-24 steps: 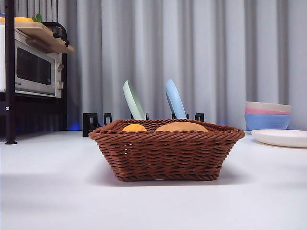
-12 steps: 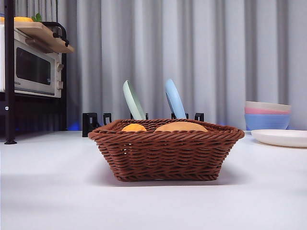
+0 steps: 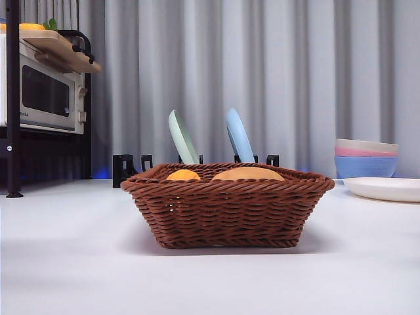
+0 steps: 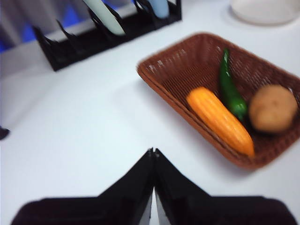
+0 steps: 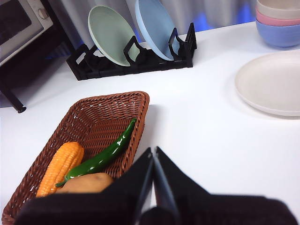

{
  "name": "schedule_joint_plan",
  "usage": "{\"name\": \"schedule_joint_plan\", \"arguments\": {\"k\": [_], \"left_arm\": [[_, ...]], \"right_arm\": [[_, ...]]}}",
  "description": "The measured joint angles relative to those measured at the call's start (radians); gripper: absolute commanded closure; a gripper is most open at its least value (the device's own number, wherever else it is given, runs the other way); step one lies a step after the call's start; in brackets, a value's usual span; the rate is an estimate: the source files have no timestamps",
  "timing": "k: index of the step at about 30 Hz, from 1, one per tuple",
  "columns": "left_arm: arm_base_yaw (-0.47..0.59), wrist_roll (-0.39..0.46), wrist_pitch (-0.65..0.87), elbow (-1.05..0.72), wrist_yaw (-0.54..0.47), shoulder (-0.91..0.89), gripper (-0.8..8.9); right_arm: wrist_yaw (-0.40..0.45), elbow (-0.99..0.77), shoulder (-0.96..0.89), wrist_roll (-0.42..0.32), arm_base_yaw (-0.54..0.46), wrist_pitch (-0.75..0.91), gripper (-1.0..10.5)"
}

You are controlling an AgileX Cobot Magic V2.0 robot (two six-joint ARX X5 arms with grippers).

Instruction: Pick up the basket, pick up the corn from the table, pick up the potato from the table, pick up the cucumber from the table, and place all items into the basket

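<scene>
The white table [image 3: 65, 262] is filling the lower half of the front view, and the basket [image 3: 226, 213] is sitting on it at the centre of the frame, flat on its base. Neither arm is showing there. In the right wrist view the basket is lying at the lower left, a black plate rack [image 5: 136, 58] with a green and a blue plate is standing at the upper centre, and a white plate [image 5: 274, 82] with stacked bowls above it is lying at the right edge.

Inside the basket all three vegetables are resting together. In the left wrist view, right of centre, the corn [image 4: 220, 121] is lying along the near wall, the cucumber [image 4: 231, 90] is lying just beside it, and the potato [image 4: 273, 108] is sitting at the far right, close to the cucumber's thick end; that picture is blurred, so I cannot tell whether they are touching.

The left gripper [image 4: 153, 157] is hovering over bare table beside the basket, its jaws pressed together with nothing between them. The right gripper [image 5: 153, 157] is hanging clear of the basket, off to its right, jaws likewise closed and empty.

By my judgement the loading is finished, every item being in the basket. What remains probably calls only for both arms to pull clear without nudging the rim.
</scene>
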Motion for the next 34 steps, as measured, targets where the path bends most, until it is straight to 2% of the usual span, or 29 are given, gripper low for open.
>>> {"name": "schedule_joint_plan", "arguments": {"k": [3, 8, 13, 16, 23, 34], "left_arm": [[0.083, 0.011, 0.145, -0.05, 0.054, -0.067, 8.17], [0.295, 0.034, 0.383, -0.232, 0.194, -0.202, 8.17], [0.498, 0.035, 0.41, -0.415, 0.311, -0.325, 8.17], [0.586, 0.034, 0.411, -0.502, 0.349, -0.38, 8.17], [0.666, 0.012, 0.403, -0.629, 0.378, -0.455, 8.17], [0.686, -0.009, 0.408, -0.638, 0.378, -0.455, 8.17]], "right_arm": [[0.0, 0.0, 0.0, 0.0, 0.0, -0.012, 9.5], [0.0, 0.0, 0.0, 0.0, 0.0, -0.022, 9.5], [0.0, 0.0, 0.0, 0.0, 0.0, -0.022, 9.5], [0.0, 0.0, 0.0, 0.0, 0.0, -0.022, 9.5], [0.0, 0.0, 0.0, 0.0, 0.0, -0.022, 9.5], [0.0, 0.0, 0.0, 0.001, 0.0, -0.022, 9.5]]}}
